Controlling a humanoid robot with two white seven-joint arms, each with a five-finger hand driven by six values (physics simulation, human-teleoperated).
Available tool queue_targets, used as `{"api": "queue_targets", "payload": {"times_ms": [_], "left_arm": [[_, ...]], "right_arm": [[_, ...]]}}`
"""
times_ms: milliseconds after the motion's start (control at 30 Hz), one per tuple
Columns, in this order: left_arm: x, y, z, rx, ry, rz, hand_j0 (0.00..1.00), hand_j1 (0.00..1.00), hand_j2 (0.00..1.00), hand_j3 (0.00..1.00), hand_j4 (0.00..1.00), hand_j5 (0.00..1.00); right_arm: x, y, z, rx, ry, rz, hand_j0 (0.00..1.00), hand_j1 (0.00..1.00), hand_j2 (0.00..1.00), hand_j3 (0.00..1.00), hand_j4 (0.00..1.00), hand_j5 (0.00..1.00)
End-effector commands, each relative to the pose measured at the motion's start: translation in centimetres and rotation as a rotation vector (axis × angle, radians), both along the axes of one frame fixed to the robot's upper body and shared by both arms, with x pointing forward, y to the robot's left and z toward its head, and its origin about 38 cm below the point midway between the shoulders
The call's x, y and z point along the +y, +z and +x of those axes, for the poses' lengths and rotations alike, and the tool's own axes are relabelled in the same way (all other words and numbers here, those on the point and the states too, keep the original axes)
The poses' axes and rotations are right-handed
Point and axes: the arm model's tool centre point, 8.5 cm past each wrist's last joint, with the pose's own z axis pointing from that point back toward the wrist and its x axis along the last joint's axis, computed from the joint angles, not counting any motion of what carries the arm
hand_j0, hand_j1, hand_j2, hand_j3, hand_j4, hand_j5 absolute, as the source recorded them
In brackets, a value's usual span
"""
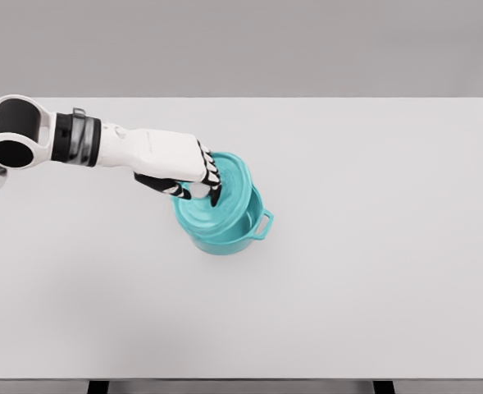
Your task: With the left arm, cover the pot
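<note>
Reaching in from the left, the left hand (198, 176) is seen over the teal lid (225, 190), its fingers (214, 174) curled down and clamped on the lid's centre, where a knob is presumably hidden beneath them; the lid is held tilted and offset toward the upper left, so that it overlaps the teal pot (229, 232) without sitting flush; the pot stands near the middle of the white tabletop (372, 271), one side handle (263, 223) showing at its right. The step in hand is judged to be the placing of the lid — the pot is not yet properly covered; the next move calls for the lid to be levelled and shifted toward the lower right until the rims align, then lowered and released — a skewed seating would be the risk. The right arm is not in view.
</note>
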Motion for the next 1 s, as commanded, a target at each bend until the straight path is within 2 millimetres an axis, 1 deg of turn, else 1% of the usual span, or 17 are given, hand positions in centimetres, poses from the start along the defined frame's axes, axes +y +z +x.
{"api": "queue_targets", "payload": {"times_ms": [0,100,167,233,433,633,667,700,733,833,867,967], "left_arm": [[-0.2,0.0,0.0,0.003,-0.001,-0.007,0.57,0.57,0.57,0.57,0.57,0.57],[-0.2,-0.4,0.0,0.009,0.0,0.004,0.63,0.63,0.63,0.63,0.63,0.63],[-0.2,-0.4,0.0,0.009,0.0,0.006,0.63,0.63,0.63,0.63,0.63,0.63],[-0.2,-0.5,0.0,0.01,-0.001,0.007,0.67,0.67,0.67,0.67,0.67,0.67],[-0.2,-1.0,-0.2,0.02,-0.004,0.019,0.68,0.68,0.68,0.68,0.68,0.68],[-0.2,-1.0,-0.2,0.021,-0.005,0.02,0.69,0.69,0.69,0.69,0.69,0.69],[-0.2,-1.0,-0.2,0.021,-0.005,0.02,0.72,0.72,0.72,0.72,0.72,0.72],[-0.2,-1.0,-0.2,0.021,-0.005,0.02,0.8,0.8,0.8,0.8,0.8,0.8],[-0.2,-1.0,-0.2,0.021,-0.005,0.02,0.83,0.83,0.83,0.83,0.83,0.83],[-0.2,-1.0,-0.2,0.021,-0.005,0.02,0.98,0.98,0.98,0.98,0.98,0.98],[-0.2,-1.0,-0.2,0.021,-0.005,0.02,1.0,1.0,1.0,1.0,1.0,1.0],[-0.2,-1.0,-0.2,0.021,-0.005,0.02,1.0,1.0,1.0,1.0,1.0,1.0]], "right_arm": [[0.0,0.0,0.0,0.0,0.0,0.0,1.0,1.0,1.0,1.0,1.0,1.0],[0.0,0.0,0.0,0.0,0.0,0.0,1.0,1.0,1.0,1.0,1.0,1.0],[0.0,0.0,0.0,0.0,0.0,0.0,1.0,1.0,1.0,1.0,1.0,1.0],[0.0,0.0,0.0,0.0,0.0,0.0,1.0,1.0,1.0,1.0,1.0,1.0],[0.0,0.0,0.0,0.0,0.0,0.0,1.0,1.0,1.0,1.0,1.0,1.0],[0.0,0.0,0.0,0.0,0.0,0.0,1.0,1.0,1.0,1.0,1.0,1.0],[0.0,0.0,0.0,0.0,0.0,0.0,1.0,1.0,1.0,1.0,1.0,1.0],[0.0,0.0,0.0,0.0,0.0,0.0,1.0,1.0,1.0,1.0,1.0,1.0],[0.0,0.0,0.0,0.0,0.0,0.0,1.0,1.0,1.0,1.0,1.0,1.0],[0.0,0.0,0.0,0.0,0.0,0.0,1.0,1.0,1.0,1.0,1.0,1.0],[0.0,0.0,0.0,0.0,0.0,0.0,1.0,1.0,1.0,1.0,1.0,1.0],[0.0,0.0,0.0,0.0,0.0,0.0,1.0,1.0,1.0,1.0,1.0,1.0]]}}
